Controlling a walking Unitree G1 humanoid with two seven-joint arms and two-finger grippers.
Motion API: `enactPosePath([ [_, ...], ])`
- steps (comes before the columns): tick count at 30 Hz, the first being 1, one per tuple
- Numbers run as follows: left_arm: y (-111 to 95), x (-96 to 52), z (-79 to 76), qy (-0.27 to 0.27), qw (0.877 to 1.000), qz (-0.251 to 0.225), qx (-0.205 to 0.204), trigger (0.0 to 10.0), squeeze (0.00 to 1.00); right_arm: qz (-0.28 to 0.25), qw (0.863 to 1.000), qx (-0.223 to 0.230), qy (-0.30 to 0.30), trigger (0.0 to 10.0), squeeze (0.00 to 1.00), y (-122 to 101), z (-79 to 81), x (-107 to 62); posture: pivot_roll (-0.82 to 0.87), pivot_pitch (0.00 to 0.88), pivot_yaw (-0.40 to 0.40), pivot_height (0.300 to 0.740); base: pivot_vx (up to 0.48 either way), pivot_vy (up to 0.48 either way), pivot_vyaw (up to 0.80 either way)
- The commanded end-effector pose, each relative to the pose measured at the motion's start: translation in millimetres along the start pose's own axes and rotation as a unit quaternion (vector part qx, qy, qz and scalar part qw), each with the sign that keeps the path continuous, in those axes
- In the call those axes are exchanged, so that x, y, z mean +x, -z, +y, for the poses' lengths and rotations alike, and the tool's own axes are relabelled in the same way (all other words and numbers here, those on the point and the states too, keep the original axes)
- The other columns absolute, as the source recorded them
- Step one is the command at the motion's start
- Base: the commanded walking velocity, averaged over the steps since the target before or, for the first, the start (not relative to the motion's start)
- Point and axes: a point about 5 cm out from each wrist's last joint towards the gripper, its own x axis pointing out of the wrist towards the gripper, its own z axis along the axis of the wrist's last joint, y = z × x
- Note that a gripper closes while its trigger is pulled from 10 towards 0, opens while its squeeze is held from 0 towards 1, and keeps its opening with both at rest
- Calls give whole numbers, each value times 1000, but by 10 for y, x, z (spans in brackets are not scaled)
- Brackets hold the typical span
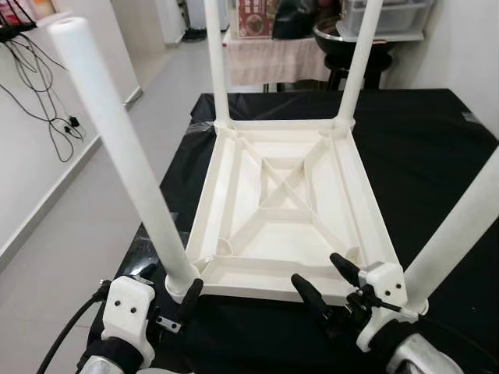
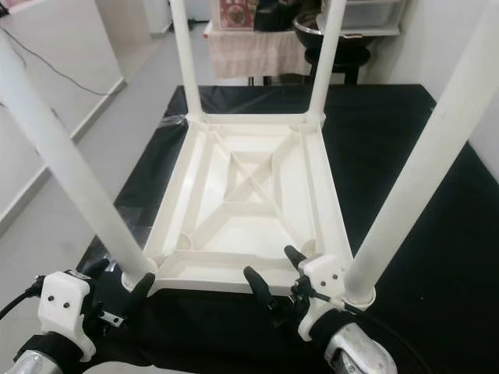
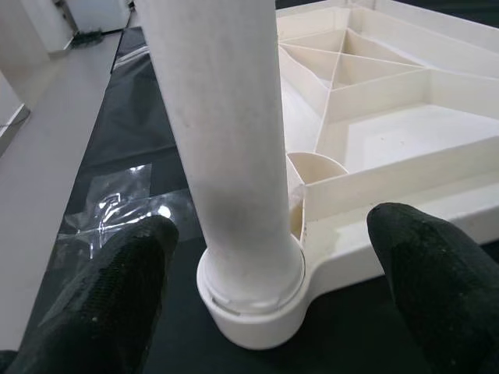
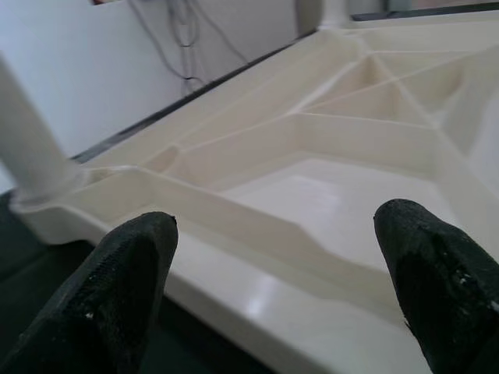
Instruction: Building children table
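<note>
A white plastic children's table (image 1: 284,199) lies upside down on a black-covered surface, its ribbed underside facing up. Four white legs stand up from its corners. My left gripper (image 1: 171,290) is open, with its fingers on either side of the base of the near-left leg (image 1: 125,148). In the left wrist view there are gaps between that leg (image 3: 226,140) and both fingers (image 3: 117,288). My right gripper (image 1: 320,273) is open over the table's near rim (image 4: 257,234), just left of the near-right leg (image 1: 460,226), and holds nothing.
The black cover (image 1: 437,156) reaches out to the right and far side. Crumpled clear film (image 3: 117,206) lies by the near-left corner. Grey floor (image 1: 70,234) and wall cables (image 1: 39,101) are to the left. A cloth-draped table (image 1: 273,58) and a dark stool (image 1: 351,70) stand behind.
</note>
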Motion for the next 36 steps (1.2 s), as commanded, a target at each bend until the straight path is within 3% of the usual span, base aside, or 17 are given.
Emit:
enactPosePath([
  [1,16,19,46,8,1000,3,4,10000,0,-11,999,16,-45,10000,0,-59,84,-29,-32,127,24,740,0,0,0],
  [7,-6,78,130,5,1000,-5,14,10000,0,29,986,39,-158,10000,0,-75,159,-283,-49,122,23,740,0,0,0],
  [11,-6,78,130,5,1000,-5,14,10000,0,29,986,39,-158,10000,0,-75,159,-283,-49,122,23,740,0,0,0],
  [12,-11,73,169,1,1000,-6,18,10000,0,56,982,30,-180,10000,0,-79,109,-416,-57,122,23,740,0,0,0],
  [13,-11,73,169,1,1000,-6,18,10000,0,56,982,30,-180,10000,0,-79,109,-416,-57,122,23,740,0,0,0],
  [14,-15,68,217,-6,1000,-8,22,10000,0,96,975,15,-198,10000,0,-132,3,-626,-72,122,20,740,0,0,0],
  [16,-15,68,217,-6,1000,-8,22,10000,0,96,975,15,-198,10000,0,-132,3,-626,-72,122,20,740,0,0,0],
  [17,-18,70,249,-9,1000,-10,24,10000,0,134,969,4,-210,10000,0,-205,-91,-807,-81,123,21,740,0,0,0],
  [18,-18,70,249,-9,1000,-10,24,10000,0,134,969,4,-210,10000,0,-205,-91,-807,-81,123,21,740,0,0,0],
  [19,-19,84,257,-9,1000,-12,22,10000,0,171,962,-10,-212,10000,0,-275,-179,-956,-94,120,29,740,0,0,0],
  [22,-11,138,197,10,1000,-15,14,10000,0,218,956,-37,-191,10000,0,-406,-324,-1142,-111,112,40,740,0,0,0],
  [27,4,183,151,26,1000,-14,10,10000,0,245,954,-54,-163,10000,0,-504,-413,-1262,-119,110,46,740,0,0,0],
  [29,17,229,162,32,999,-14,6,10000,0,262,953,-78,-126,10000,0,-633,-496,-1392,-153,114,68,740,0,0,0],
  [33,21,243,170,34,999,-14,5,10000,0,257,956,-92,-108,10000,0,-702,-530,-1421,-156,114,69,740,0,0,0],
  [34,24,256,174,35,999,-13,4,10000,0,236,961,-109,-89,10000,0,-797,-561,-1422,-163,115,75,740,0,0,0],
  [35,28,268,180,36,999,-13,3,10000,0,173,973,-138,-59,10000,0,-980,-604,-1333,-173,118,83,740,0,0,0],
  [36,28,268,180,36,999,-13,3,10000,0,173,973,-138,-59,10000,0,-980,-604,-1333,-173,118,83,740,0,0,0],
])
